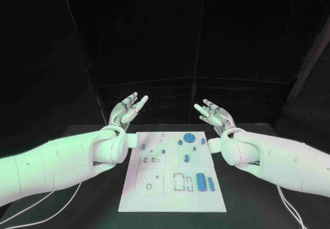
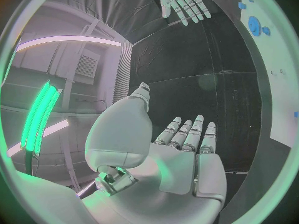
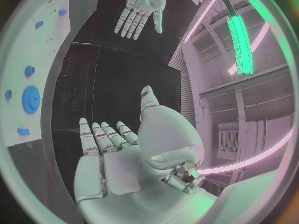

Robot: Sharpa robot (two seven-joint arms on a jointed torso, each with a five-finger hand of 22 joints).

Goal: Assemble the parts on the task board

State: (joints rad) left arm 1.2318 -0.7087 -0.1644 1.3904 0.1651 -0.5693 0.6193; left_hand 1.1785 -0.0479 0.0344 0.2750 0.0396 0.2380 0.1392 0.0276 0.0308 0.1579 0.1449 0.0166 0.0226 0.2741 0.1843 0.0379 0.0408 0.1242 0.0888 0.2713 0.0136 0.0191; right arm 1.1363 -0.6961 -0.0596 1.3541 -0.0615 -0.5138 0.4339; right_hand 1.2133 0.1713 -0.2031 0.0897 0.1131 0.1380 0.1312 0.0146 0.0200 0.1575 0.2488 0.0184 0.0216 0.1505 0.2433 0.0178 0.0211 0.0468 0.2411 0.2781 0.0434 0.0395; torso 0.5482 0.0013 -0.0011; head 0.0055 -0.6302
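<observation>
The white task board (image 1: pixel 172 200) lies flat in the middle of the black table. Small blue parts lie on it: a round gear (image 1: pixel 189 138), a long cylinder (image 1: pixel 201 181) with a thinner peg (image 1: pixel 211 183) beside it, and several smaller pieces. My left hand (image 1: pixel 128 109) is raised past the board's far left corner, open, fingers spread, holding nothing. My right hand (image 1: pixel 214 113) mirrors it past the far right corner, also open and empty. The left wrist view shows my left hand (image 2: pixel 184 157) and the right hand (image 2: pixel 184 2) opposite. In the right wrist view the gear (image 3: pixel 30 99) shows on the board (image 3: pixel 53 40).
The black table (image 1: pixel 254 191) extends on both sides of the board. Dark curtains hang behind it. Thin white cables (image 1: pixel 41 207) trail over the table by each forearm.
</observation>
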